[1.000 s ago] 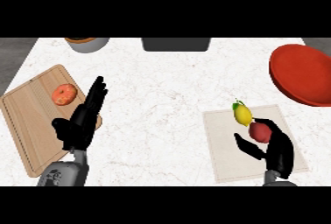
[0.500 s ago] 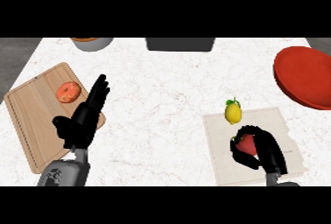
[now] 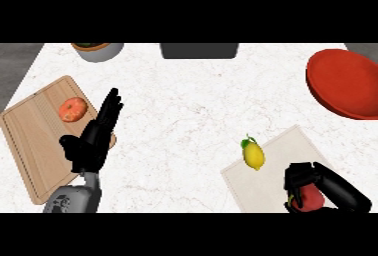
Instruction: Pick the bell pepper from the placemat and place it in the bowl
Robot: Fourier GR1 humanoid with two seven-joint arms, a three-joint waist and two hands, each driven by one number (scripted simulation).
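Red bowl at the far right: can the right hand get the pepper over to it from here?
Probably yes: the right hand is curled round the bell pepper, and only bare counter lies before the red bowl.

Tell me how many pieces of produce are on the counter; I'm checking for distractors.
3. A yellow lemon lies on the placemat; a red bell pepper sits in the curled right hand at the placemat's near edge; an orange-red fruit lies on the cutting board.

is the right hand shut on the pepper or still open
Shut on it: the right hand has its fingers curled round the red bell pepper, over the placemat.
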